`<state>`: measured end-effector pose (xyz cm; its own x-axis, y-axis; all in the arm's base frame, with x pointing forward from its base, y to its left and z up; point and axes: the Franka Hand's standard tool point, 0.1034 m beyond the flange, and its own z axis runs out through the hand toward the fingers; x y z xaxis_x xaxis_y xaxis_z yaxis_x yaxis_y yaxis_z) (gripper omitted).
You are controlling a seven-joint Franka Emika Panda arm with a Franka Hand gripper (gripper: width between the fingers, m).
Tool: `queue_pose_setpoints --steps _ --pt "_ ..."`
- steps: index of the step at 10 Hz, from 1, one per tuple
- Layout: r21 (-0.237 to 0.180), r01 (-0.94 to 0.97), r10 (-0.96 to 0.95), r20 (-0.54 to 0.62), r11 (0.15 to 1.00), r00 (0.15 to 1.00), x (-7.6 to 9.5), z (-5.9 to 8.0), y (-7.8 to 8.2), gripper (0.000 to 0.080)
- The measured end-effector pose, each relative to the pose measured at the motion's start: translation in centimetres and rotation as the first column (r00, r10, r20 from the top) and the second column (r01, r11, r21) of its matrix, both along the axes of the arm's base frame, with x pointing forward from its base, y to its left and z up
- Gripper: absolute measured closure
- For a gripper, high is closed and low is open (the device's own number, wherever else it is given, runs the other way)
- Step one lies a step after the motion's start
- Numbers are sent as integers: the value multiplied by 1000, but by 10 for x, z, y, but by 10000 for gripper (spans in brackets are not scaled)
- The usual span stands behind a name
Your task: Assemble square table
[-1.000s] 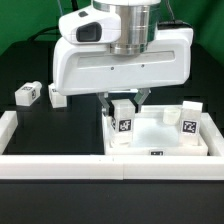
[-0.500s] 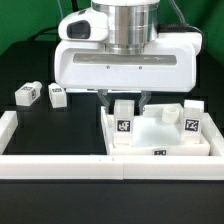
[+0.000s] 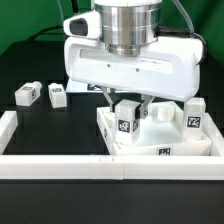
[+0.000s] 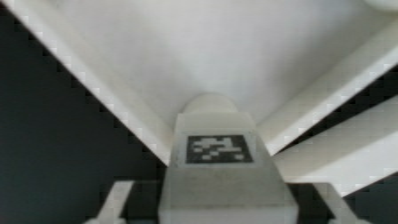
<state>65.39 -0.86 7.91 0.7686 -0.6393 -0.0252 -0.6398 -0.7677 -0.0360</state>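
Note:
The white square tabletop (image 3: 170, 140) lies rim-up at the exterior view's right, slightly skewed. A white tagged leg (image 3: 125, 124) stands upright in its near left corner, and my gripper (image 3: 128, 108) is shut on this leg from above. In the wrist view the same leg (image 4: 219, 150) fills the middle, its tag facing the camera, with my gripper (image 4: 219, 205) around it and one finger (image 4: 118, 200) on each side. A second leg (image 3: 193, 118) stands at the tabletop's right corner. Two loose legs (image 3: 26, 94) (image 3: 57, 95) lie on the black table at the left.
A long white border rail (image 3: 60, 166) runs along the front and another rail (image 3: 8, 125) along the left. The tabletop's front rim sits close to the front rail. The arm's wide white wrist body (image 3: 130, 65) shows above the tabletop's far side.
My gripper has turned with the leg in it. The tabletop has swung with it, its left corner shifting left and its front rim now slanting.

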Motion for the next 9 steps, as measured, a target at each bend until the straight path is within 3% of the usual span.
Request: queue_pose_setpoints --steps 4,5,6,7,9 --pt "10 238 -237 -13 971 971 0 0 2 508" --pt "10 216 -216 -12 976 976 0 0 3 332" --pt "9 143 -143 -8 990 990 0 0 3 332" --pt "9 104 -104 -6 995 995 0 0 3 187" --pt "7 -40 40 2 999 999 0 1 3 161"
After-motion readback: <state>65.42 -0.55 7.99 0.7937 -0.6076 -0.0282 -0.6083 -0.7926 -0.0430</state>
